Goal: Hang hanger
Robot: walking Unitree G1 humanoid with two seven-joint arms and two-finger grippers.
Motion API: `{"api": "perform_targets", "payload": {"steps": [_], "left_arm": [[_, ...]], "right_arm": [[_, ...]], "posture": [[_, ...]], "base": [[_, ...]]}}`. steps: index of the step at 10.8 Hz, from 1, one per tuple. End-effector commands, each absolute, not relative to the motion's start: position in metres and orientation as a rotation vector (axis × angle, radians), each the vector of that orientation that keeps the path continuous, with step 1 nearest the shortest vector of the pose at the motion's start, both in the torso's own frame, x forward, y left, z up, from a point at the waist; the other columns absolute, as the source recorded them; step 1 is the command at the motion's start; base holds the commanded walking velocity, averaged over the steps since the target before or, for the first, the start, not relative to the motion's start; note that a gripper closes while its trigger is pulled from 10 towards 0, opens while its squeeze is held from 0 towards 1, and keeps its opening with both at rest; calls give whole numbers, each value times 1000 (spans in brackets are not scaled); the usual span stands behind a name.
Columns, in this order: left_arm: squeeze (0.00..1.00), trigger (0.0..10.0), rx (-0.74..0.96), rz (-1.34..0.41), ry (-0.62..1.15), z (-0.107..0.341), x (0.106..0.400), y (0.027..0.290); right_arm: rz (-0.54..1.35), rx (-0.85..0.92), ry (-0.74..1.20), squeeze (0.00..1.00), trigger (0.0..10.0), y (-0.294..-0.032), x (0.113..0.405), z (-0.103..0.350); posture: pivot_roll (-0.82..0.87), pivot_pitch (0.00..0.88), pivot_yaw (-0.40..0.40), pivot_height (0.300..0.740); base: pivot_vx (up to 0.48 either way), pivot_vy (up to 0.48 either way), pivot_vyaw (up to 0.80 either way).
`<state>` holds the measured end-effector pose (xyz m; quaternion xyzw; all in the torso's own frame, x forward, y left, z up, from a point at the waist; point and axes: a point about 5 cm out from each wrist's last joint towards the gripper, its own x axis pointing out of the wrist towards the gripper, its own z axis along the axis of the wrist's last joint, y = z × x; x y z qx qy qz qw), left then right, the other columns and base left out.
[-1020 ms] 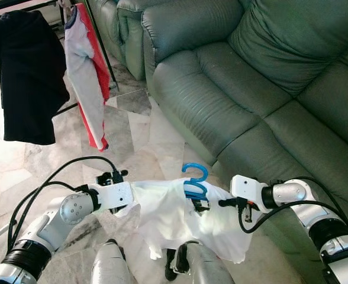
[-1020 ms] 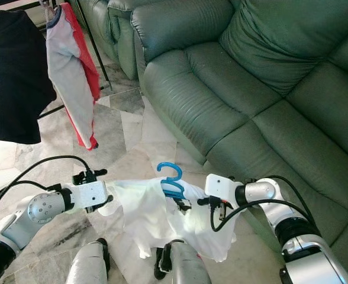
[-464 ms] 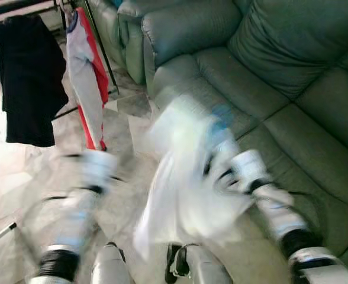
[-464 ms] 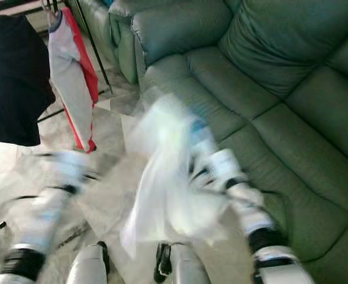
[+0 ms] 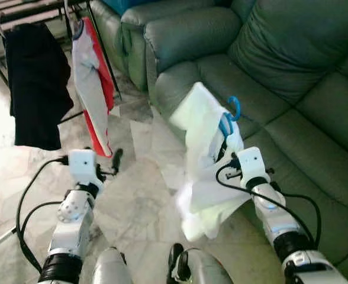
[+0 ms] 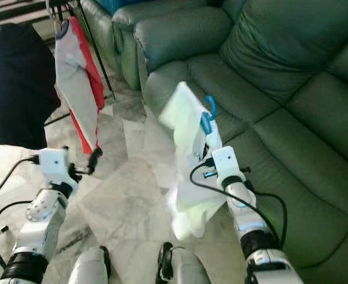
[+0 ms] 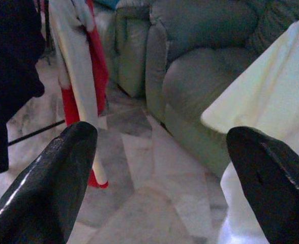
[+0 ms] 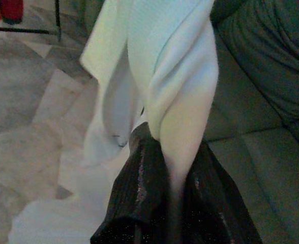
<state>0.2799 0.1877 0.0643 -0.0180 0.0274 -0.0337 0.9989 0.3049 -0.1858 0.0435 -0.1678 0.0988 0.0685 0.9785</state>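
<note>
Pinching the white shirt (image 5: pixel 206 160) and its blue hanger (image 5: pixel 228 118) aloft before the sofa (image 5: pixel 292 77), the right pincer (image 5: pixel 224 155) was mid-carry, the left pincer (image 5: pixel 113 163) spread empty; next, reaching the rack (image 5: pixel 26 12).

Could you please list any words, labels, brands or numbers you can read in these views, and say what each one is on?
None can be read: no text shows on the white shirt, the blue hanger, the black garment, the red and white garment, the green sofa or either arm.

green sofa (image 5: pixel 268 53) | black garment (image 5: pixel 36 89), red-white shirt (image 5: pixel 93 83) on rack | marble floor (image 5: pixel 138 201)
</note>
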Motion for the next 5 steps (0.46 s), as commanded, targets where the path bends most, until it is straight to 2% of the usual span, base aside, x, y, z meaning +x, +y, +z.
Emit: {"api": "perform_targets", "payload": {"steps": [1,3,5], "left_arm": [[0,10000,-57,-61,52,64,279,185],[0,10000,-45,-78,38,67,282,182],[0,10000,-44,-65,31,70,285,184]], "right_arm": [[144,-343,120,0,10000,-184,309,57],[139,-291,119,0,10000,-181,313,61],[145,-274,121,0,10000,-183,314,63]], "posture": [[17,47,-77,740],[17,44,-76,740],[17,48,-77,740]], "base": [[281,0,0],[401,0,778],[435,0,616]]}}
